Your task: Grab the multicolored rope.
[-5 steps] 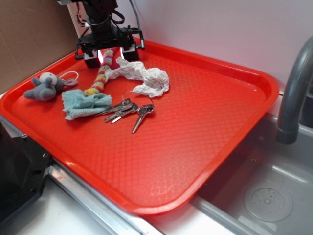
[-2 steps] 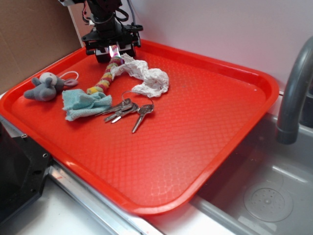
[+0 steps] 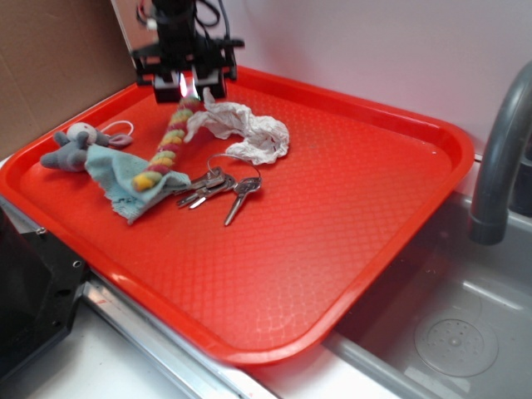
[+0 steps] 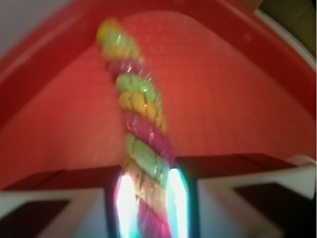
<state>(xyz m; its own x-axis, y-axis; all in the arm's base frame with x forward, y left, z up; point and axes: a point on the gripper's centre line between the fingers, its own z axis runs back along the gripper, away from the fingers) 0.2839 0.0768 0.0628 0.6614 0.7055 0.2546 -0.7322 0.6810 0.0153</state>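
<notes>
The multicolored rope (image 3: 168,150), braided in yellow, pink-red and green bands, slants from the gripper down to the light blue cloth (image 3: 116,179), where its lower end rests. My gripper (image 3: 189,90) is at the back left of the red tray (image 3: 349,208), shut on the rope's upper end. In the wrist view the rope (image 4: 141,129) runs out from between the two lit fingers of the gripper (image 4: 148,198) over the tray floor.
A white wrinkly rag (image 3: 245,133) lies just right of the rope. A bunch of keys (image 3: 220,187) lies in front of it. A grey toy mouse (image 3: 71,145) sits at the left. A grey faucet (image 3: 499,158) and sink are right of the tray.
The gripper has risen with the rope's upper end in it. The rope's lower end has dragged onto the blue cloth, which has shifted and spread toward the mouse.
</notes>
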